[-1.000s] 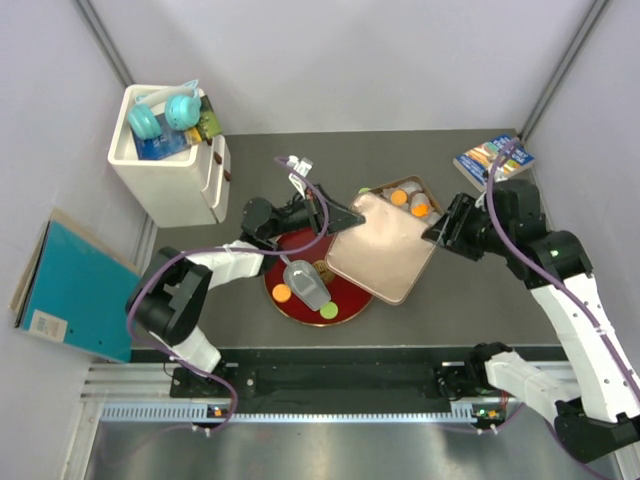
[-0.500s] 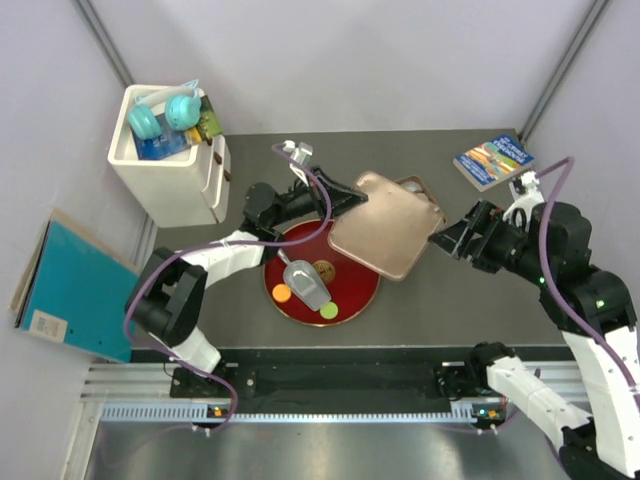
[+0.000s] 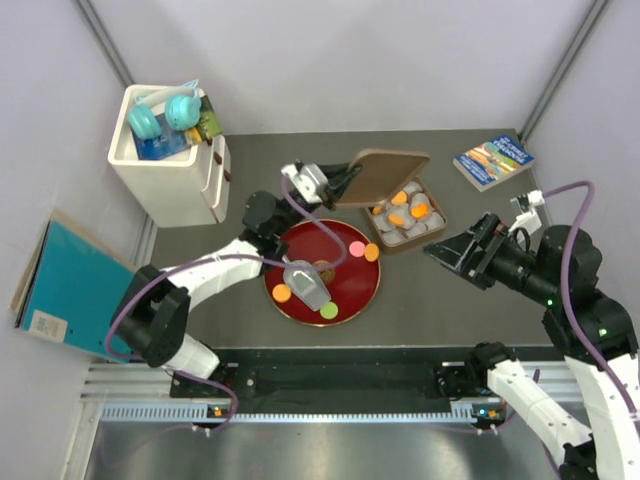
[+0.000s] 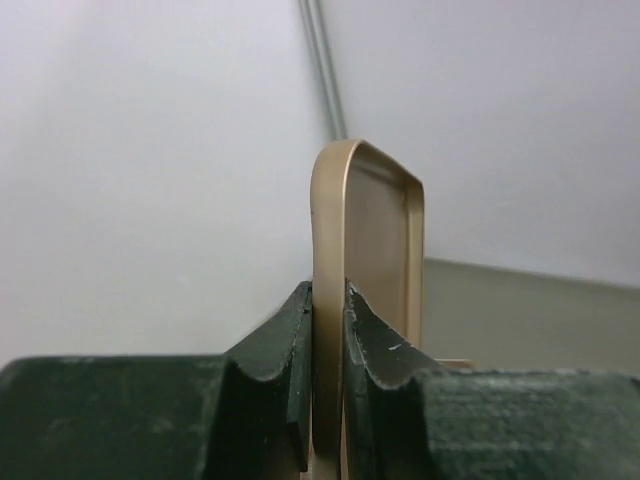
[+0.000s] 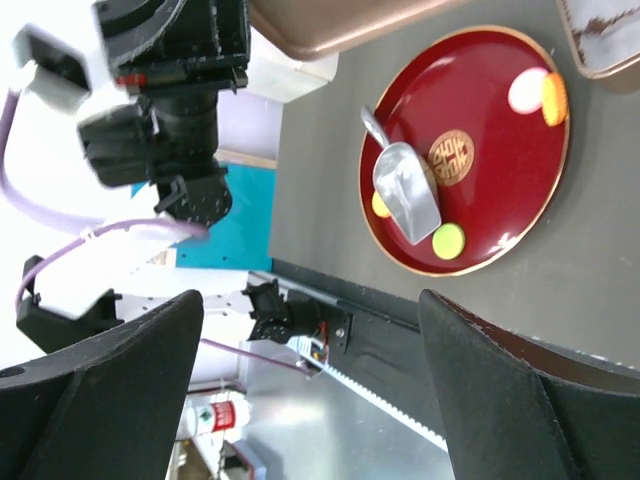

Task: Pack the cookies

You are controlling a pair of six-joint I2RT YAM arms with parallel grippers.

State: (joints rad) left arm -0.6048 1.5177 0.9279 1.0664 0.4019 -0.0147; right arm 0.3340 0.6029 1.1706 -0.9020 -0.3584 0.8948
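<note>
Cookies now lie uncovered in the tin: orange discs in white paper cups. A second ago the lid covered most of them and both tools were at it. From above, the left tool alone is clamped on the lid, lifted and tilted behind the tin's rear-left corner. The right tool has let go and drawn back to the right, fingers spread. A pink and an orange cookie, hidden before, show at the plate rim nearest the tin; one orange and one green lie at its near side, flanking a scoop. Bare counter lies between tin and right tool; a book sits well apart at the rear right corner.

At the left wrist, the lid stands edge-on, pinched between the left tool fingers.

At the right wrist, the right tool gapes wide, holding nothing; beyond it lie the plate, scoop, and flat round cookies.
</note>
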